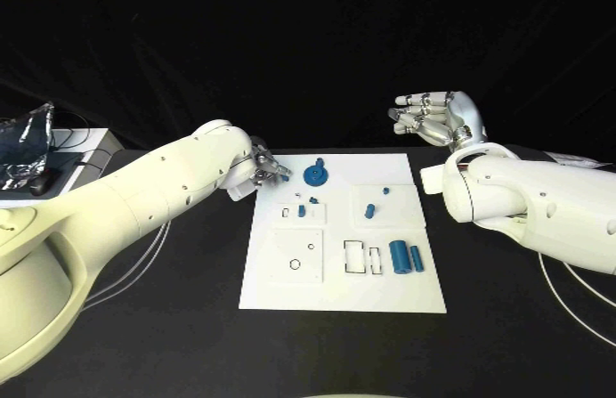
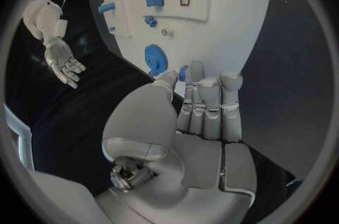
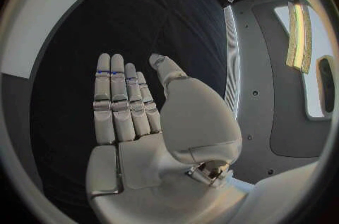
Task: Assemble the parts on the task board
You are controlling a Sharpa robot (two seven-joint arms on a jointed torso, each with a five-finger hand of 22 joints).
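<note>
Task board (image 1: 344,291) flat on black bench (image 1: 154,345), blue parts (image 1: 407,255) on top; left robot hand (image 1: 266,168) at board's corner, holding nothing; right robot hand (image 1: 436,116) raised, partly open, empty.

A black table (image 1: 154,327) stands before a dark black backdrop (image 1: 257,42). At the left edge, a white box (image 1: 80,144) carries crumpled clear plastic (image 1: 26,140) and cables.

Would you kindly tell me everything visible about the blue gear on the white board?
The round blue toothed gear, plastic-looking with a raised hub, lies flat near the far edge of the white task board. The left hand hovers beside it; the left wrist view shows the fingertips close by, contact unclear.
</note>
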